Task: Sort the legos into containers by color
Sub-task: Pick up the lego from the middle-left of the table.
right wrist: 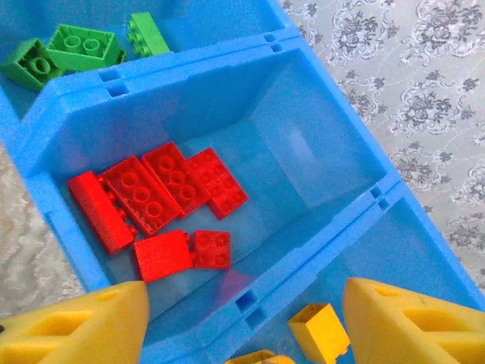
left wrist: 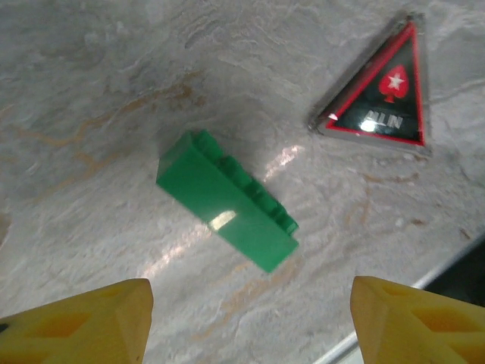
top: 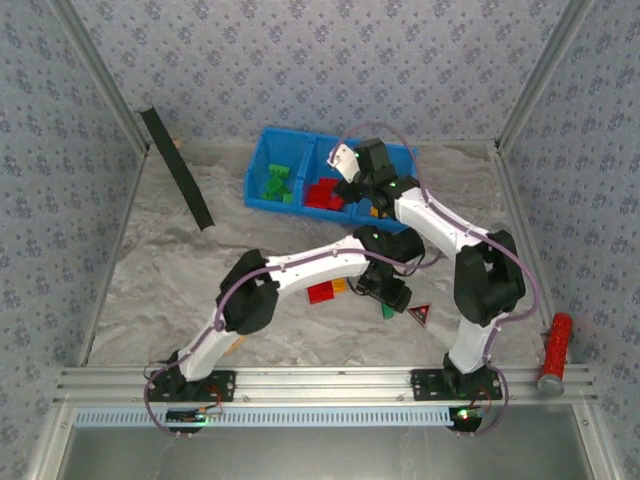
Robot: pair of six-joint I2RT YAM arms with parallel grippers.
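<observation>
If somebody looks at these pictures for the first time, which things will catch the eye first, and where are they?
First the bright blue bin at the far side of the table, with red legos in its middle compartment and green ones in the next. Then a lone green brick lying on the marbled table below the open left gripper, beside a black triangle.

Glossy green plastic brick [left wrist: 227, 201] at frame centre on a smooth, marble-look tabletop [left wrist: 91, 91] — blue bin [right wrist: 318, 129] matt, faintly grainy plastic.
</observation>
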